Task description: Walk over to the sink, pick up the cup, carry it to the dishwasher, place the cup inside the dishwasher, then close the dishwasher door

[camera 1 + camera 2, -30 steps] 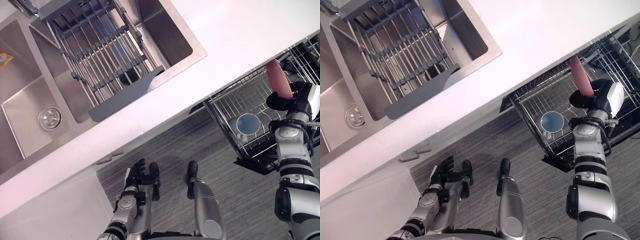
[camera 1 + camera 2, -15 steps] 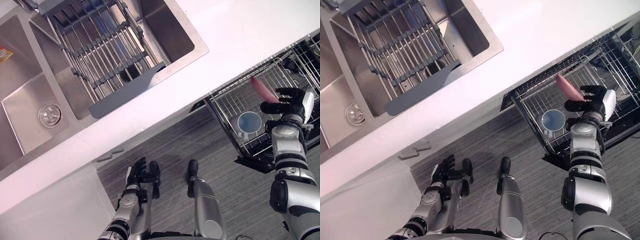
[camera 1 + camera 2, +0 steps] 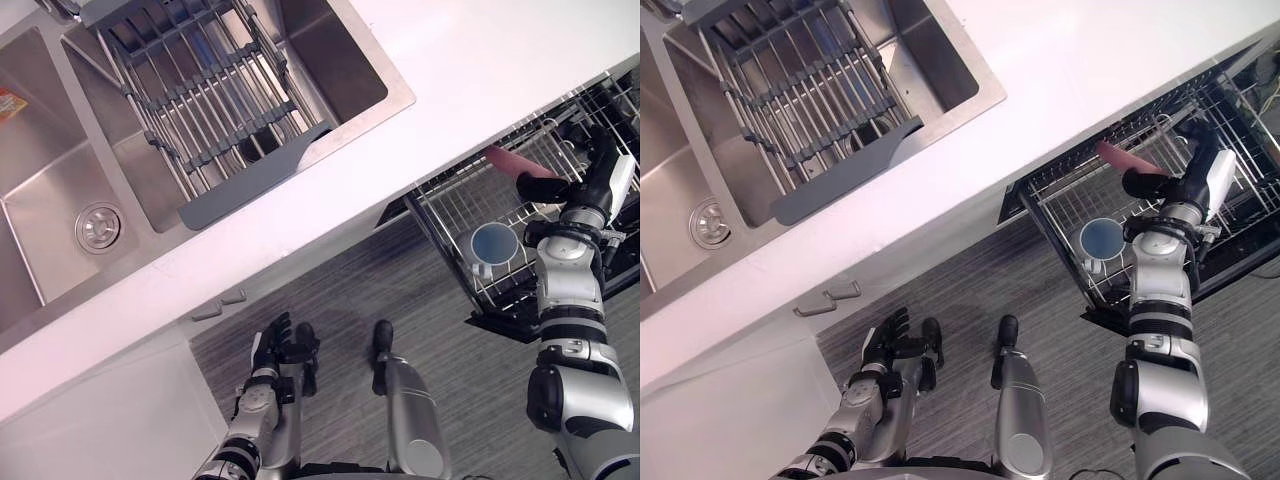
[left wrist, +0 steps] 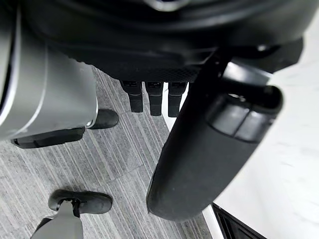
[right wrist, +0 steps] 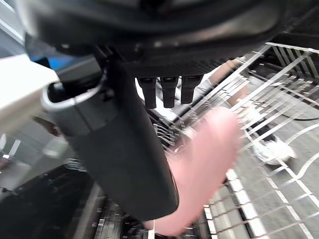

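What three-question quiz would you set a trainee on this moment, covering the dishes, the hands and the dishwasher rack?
1. True or false: the pink plate is at the right hand, over the pulled-out dishwasher rack.
2. Where is the left hand? A) in the sink B) low, above the grey floor C) on the counter
3. Fill in: the cup sitting in the rack is ____.
Key: 1 true; 2 B; 3 blue (the blue cup).
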Tool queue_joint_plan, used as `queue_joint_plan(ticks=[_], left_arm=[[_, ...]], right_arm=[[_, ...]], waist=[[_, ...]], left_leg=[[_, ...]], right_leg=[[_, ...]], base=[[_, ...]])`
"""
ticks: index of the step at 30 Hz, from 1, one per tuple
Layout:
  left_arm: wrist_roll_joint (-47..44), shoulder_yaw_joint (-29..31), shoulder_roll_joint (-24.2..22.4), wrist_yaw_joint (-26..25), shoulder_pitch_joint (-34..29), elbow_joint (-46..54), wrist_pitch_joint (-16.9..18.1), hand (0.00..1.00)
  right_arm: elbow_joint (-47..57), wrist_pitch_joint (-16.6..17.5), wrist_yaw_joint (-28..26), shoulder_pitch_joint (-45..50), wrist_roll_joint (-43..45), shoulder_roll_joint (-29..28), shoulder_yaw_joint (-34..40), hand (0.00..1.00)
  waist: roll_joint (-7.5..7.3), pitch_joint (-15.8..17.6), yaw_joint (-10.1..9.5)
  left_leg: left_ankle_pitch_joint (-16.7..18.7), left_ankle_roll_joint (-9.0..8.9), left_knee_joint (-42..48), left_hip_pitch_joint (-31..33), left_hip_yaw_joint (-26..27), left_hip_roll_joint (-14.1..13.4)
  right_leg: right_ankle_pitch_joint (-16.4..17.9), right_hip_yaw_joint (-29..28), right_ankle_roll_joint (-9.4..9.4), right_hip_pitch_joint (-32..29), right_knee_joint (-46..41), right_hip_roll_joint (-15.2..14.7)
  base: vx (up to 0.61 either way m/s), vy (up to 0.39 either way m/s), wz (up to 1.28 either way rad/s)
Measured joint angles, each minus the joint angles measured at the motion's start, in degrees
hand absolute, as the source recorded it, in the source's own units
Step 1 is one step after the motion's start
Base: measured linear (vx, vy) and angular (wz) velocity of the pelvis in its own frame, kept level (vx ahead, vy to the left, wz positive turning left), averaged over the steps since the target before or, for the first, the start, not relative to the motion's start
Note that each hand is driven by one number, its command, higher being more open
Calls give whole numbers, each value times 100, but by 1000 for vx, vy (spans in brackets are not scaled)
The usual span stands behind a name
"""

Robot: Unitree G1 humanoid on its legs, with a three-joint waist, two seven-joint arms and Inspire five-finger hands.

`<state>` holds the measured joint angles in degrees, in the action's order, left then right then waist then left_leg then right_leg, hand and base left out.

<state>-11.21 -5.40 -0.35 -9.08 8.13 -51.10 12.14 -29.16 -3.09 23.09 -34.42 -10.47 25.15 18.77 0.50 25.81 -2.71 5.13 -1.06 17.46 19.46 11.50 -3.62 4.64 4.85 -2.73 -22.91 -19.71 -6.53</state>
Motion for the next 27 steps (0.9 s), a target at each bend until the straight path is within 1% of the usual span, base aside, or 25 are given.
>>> queue_joint_plan(ticks=[4,12,14,17,18,20,21,22,25,26,27], left_arm=[[3,-14,19,21,8,-32,-57,90],[75,-25,55,53,11,-69,-133,90],[131,-64,73,63,11,-95,-165,90],[235,-73,114,73,-6,-111,-201,90],[265,-71,165,77,-40,-118,-213,90],[345,-70,208,89,-79,-138,-260,90],[350,-68,210,118,-140,-161,-300,90],[364,-66,209,144,-182,-160,-310,90],[468,-53,210,209,-414,-157,-323,90],[530,-6,203,229,-496,-158,-330,90],[571,30,191,244,-533,-157,-337,90]], right_arm=[[445,11,68,541,30,-326,120,90],[1033,11,73,1506,33,-762,402,90],[1418,14,73,1795,32,-908,452,90],[1866,81,80,2205,32,-1128,456,90],[2139,96,78,2497,31,-1336,454,90],[2493,136,74,2939,30,-1576,453,90],[2741,190,63,3292,32,-1706,452,90],[2862,237,53,3478,34,-1767,453,90],[3249,417,-21,4185,32,-2098,453,90],[3350,476,-52,4415,31,-2213,448,90],[3404,488,-65,4517,30,-2264,448,90]], waist=[[-50,-15,-24],[-58,-18,-56],[-64,-23,-72],[-134,-94,-94],[-227,-167,-101],[-315,-250,-103],[-351,-384,-98],[-360,-444,-94],[-431,-767,-40],[-436,-897,-24],[-434,-953,-20]], left_leg=[[18,-7,-1,-105,-1,-19],[37,-35,-7,-289,8,-58],[70,-44,-31,-398,17,-77],[104,-55,-66,-455,25,-109],[112,-68,-104,-521,29,-121],[128,-93,-155,-643,21,-127],[140,-105,-188,-685,17,-128],[141,-107,-217,-724,15,-125],[148,-121,-311,-937,11,-114],[149,-123,-360,-1017,10,-108],[149,-123,-377,-1047,9,-106]], right_leg=[[-1,13,1,135,41,16],[-1,14,2,330,91,52],[0,14,4,444,130,74],[6,27,15,516,183,109],[24,36,39,575,205,125],[61,64,59,701,245,135],[87,91,58,753,275,135],[101,109,54,798,295,134],[185,156,40,1017,376,124],[201,173,38,1105,426,123],[204,180,39,1140,455,123]], base=[[0,0,0],[0,0,0],[1,-5,-2],[0,0,0],[41,-16,-1],[64,-19,4],[72,-10,8],[123,2,8],[123,3,6],[102,3,5],[87,10,3]])
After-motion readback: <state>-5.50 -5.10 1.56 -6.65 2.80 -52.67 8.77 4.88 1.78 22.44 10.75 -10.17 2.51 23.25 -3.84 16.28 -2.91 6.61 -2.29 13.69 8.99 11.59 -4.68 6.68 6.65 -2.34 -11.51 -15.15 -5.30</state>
